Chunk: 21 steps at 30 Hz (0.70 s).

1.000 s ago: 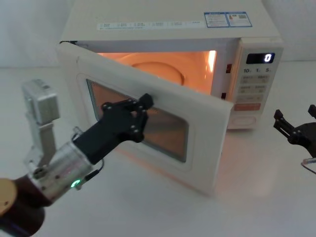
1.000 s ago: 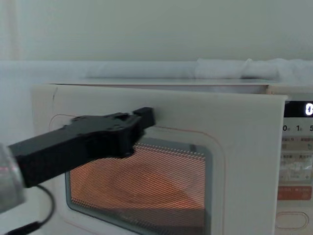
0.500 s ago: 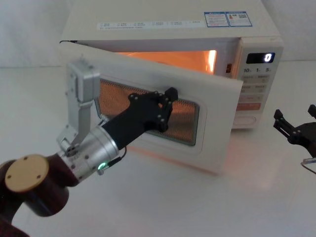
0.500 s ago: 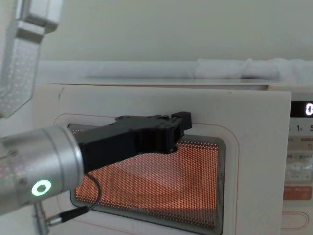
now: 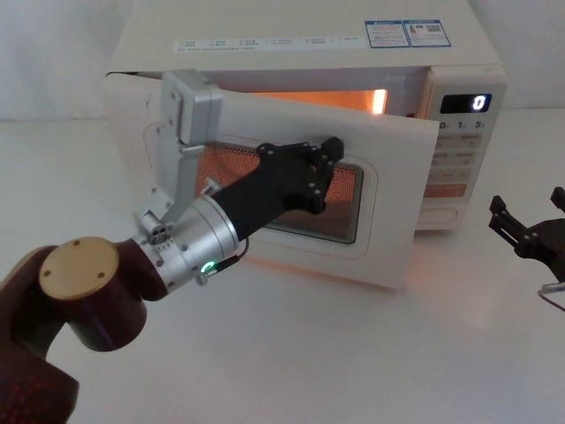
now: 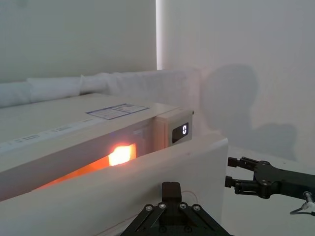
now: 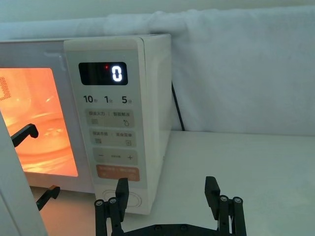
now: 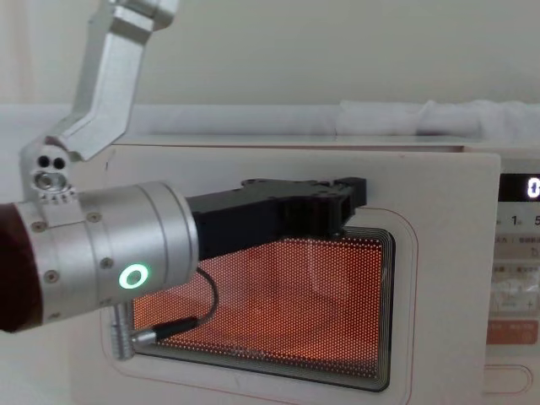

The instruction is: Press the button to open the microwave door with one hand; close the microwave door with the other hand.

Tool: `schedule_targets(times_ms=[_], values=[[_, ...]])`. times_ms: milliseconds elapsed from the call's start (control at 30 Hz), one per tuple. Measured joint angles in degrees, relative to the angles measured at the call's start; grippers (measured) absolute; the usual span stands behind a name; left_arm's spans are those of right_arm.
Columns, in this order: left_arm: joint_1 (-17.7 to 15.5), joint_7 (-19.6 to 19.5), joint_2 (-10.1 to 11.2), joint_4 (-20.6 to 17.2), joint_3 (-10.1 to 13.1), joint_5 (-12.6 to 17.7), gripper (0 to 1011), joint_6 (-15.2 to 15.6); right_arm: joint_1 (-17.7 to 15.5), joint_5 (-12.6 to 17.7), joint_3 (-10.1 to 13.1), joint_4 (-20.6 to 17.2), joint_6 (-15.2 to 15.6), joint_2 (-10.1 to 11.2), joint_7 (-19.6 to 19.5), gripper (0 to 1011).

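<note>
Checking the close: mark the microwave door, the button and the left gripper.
microwave door point(image 5: 388, 208), head view, cream frame right of the window.
button point(image 7: 134, 199), right wrist view, its right end.
left gripper point(image 5: 328, 163), head view, tips against the door.

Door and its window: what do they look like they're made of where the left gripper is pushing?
The door looks like smooth cream plastic or painted sheet, with an even matt face and a thin pink line around the window. The window seems to be a perforated metal mesh behind a clear pane, since fine dots let the orange light through. The left gripper looks like black matt plastic or metal.
</note>
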Motion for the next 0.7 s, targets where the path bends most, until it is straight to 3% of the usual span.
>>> schedule_targets(times_ms=[367, 700], values=[[-2.7, 0.8, -1.4, 1.6, 2.2, -0.5, 0, 3.7, 0.0, 0.0, 0.0, 0.0, 0.0, 0.0, 0.0, 1002], [-4.7, 1.7, -2.5, 3.4, 3.5, -0.2, 0, 5.1, 0.0, 0.0, 0.0, 0.0, 0.0, 0.0, 0.0, 1002]])
